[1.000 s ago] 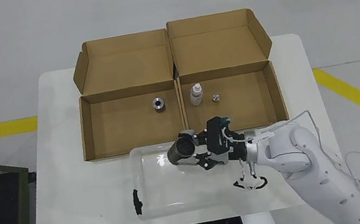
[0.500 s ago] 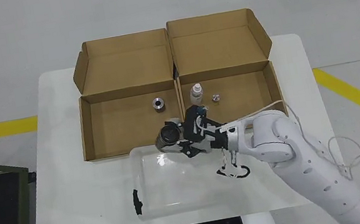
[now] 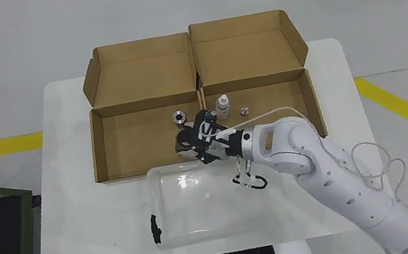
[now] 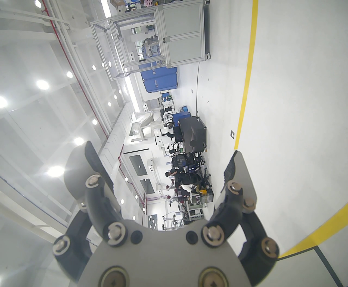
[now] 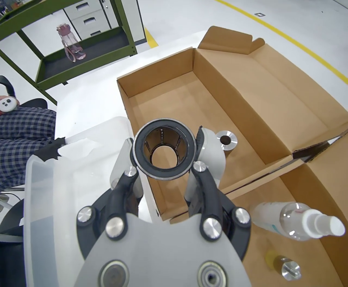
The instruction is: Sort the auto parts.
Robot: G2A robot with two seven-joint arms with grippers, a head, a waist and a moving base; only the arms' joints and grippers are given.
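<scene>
My right gripper is shut on a black ring-shaped bearing, held over the near right corner of the left cardboard box. A small silver bushing lies inside that box. In the right cardboard box lie a white spray bottle and a small metal fitting. The clear plastic tray is empty. My left gripper is open, pointing away from the table toward the room.
The two boxes stand side by side at the table's back with lids open. The clear tray sits at the front edge. A green shelf with a pink bottle stands off to the table's left. A loose cable hangs from the right arm.
My right gripper has carried the bearing from above the clear tray back and left to the near right corner of the left box.
</scene>
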